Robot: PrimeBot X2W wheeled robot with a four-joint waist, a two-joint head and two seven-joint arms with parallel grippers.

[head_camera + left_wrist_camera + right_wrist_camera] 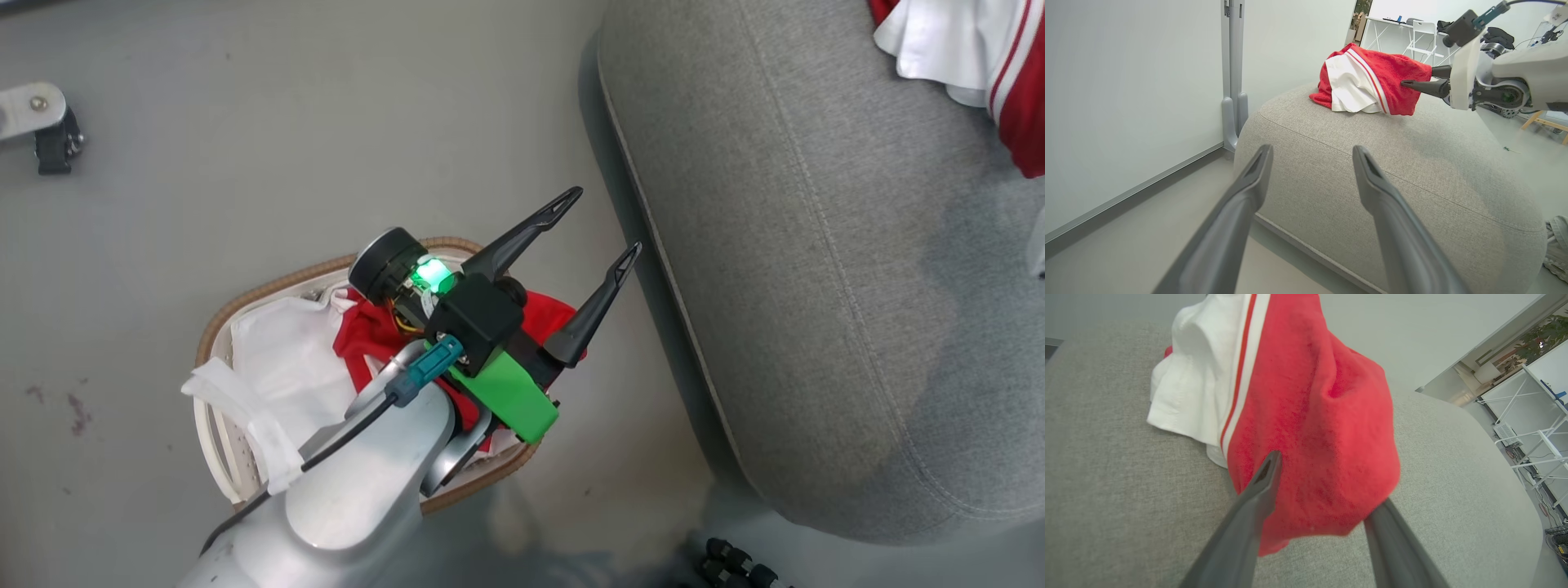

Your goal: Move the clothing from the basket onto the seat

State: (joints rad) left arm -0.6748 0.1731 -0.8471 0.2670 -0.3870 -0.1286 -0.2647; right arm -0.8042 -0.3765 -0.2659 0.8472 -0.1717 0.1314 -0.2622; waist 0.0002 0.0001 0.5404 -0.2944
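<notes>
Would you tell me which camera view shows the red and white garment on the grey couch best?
The left wrist view: the whole garment lies in frame on the couch, white panel and stripes clear. The right wrist view gives a close-up cropped at the top; the head view catches a corner at its top right.

- Our left gripper (602,220) hung just beside the seat (816,286), off its edge, with both fingers spread wide and pointing toward it.
- Our right gripper (1327,482) reached low over the seat's top, fingers parted.
</notes>
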